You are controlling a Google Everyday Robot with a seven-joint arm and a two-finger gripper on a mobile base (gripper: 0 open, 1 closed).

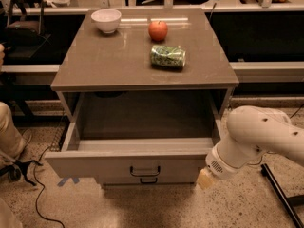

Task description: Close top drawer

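The top drawer [128,163] of the grey-brown cabinet stands pulled far out, its deep grey interior empty and its flat front panel facing me with a small dark handle [145,171] at its centre. My gripper [205,179] is low at the drawer front's right end, just in front of and below the panel's corner, on a thick white arm [256,137] coming in from the right. A lower drawer's handle [146,180] peeks out under the open drawer.
On the cabinet top [95,65] stand a white bowl [106,20], a red apple [158,30] and a green can [167,56]. A person's leg [9,132] and cables are at the left. A dark bar [280,194] lies on the floor at right.
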